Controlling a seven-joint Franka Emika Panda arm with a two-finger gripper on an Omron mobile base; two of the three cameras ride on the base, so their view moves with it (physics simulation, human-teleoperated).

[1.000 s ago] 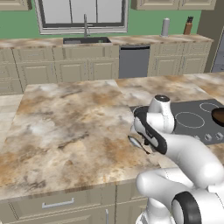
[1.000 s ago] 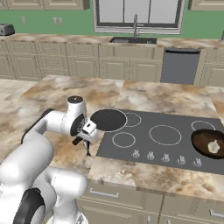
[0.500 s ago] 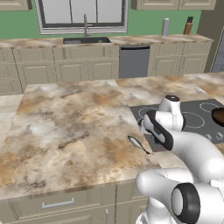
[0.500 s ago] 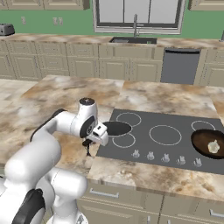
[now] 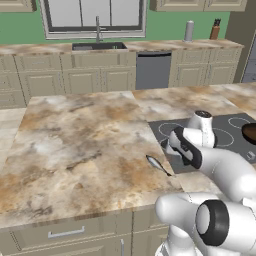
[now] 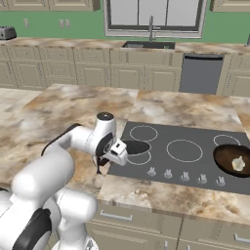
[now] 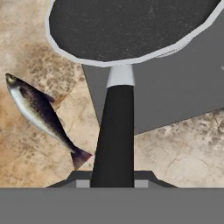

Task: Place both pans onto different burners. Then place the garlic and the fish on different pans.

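Two-finger gripper point(image 7: 113, 183) was closed tight on the long thin black handle point(image 7: 114, 135) of the flat black round pan point(image 7: 131, 26), held over the left front part of the dark grey glass cooktop point(image 6: 185, 151) w/ white ring burners point(image 6: 184, 150). Small silver-grey fish point(image 7: 41, 114) lay on the marbled counter point(image 5: 80, 145), just beside the handle. Dark brown pan point(image 6: 233, 160) w/ pale garlic point(image 6: 238, 163) inside sat at the cooktop's right end.

Seen from behind the arm, left and right, looking forward and down over the counter point(image 5: 80, 145) and cooktop point(image 6: 195, 146), both sharing that island. Close up from the hand, looking along the black pan point(image 7: 131, 26) handle.
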